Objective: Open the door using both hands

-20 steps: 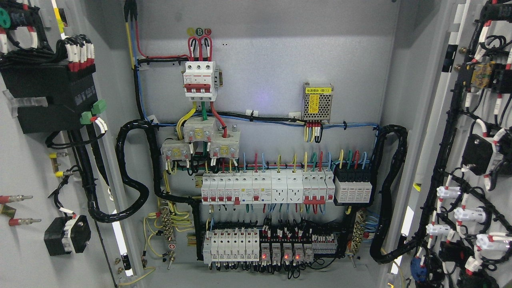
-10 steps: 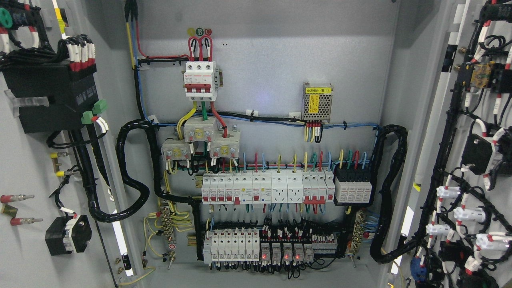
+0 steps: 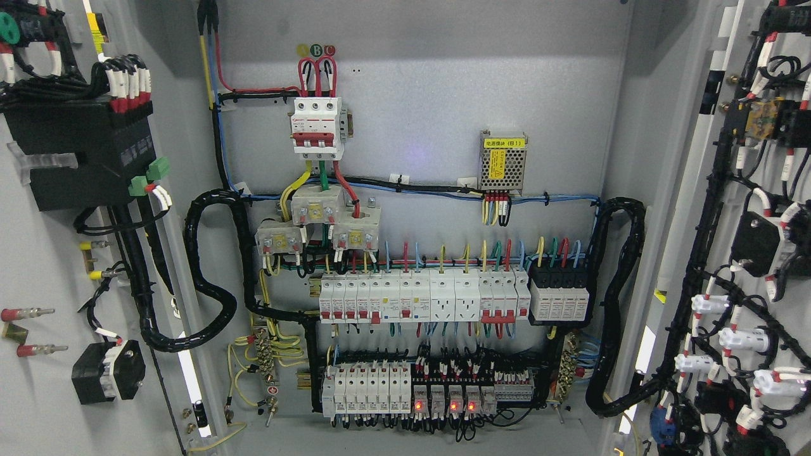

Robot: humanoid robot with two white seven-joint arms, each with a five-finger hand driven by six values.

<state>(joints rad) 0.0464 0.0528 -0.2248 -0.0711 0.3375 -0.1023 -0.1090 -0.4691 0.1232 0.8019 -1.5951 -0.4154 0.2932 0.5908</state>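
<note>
Plainly, neither robot hand nor arm shows anywhere in the head view, so whether the fingers are spread, pressed together or pinching anything cannot be told; both doors stand swung wide, the left door [image 3: 44, 253] filling the left edge and the right door [image 3: 760, 253] the right edge, each cut off by the frame so that its outer side and any handle stay hidden; between them the grey back panel [image 3: 443, 95] of the cabinet lies fully exposed; high on it sits a 3-pole breaker [image 3: 317, 125] fed by red loops, and to its right a small power supply [image 3: 503, 161] whose yellow label is too small to read; lower down runs a row of white breakers [image 3: 421, 297], and under that a second row with 3 red lights [image 3: 443, 405] glowing; thick black conduit [image 3: 206, 278] loops from the cabinet to the left door, and another loop [image 3: 618, 304] curls on the right; the black blocks and wiring on the right door run off the picture's edge and are hard to sort out, as is the black module [image 3: 76, 152] near the top of the left door; compared with half a second earlier nothing visible has shifted, while against 1 second earlier the fittings on the left door sit very slightly further right.
</note>
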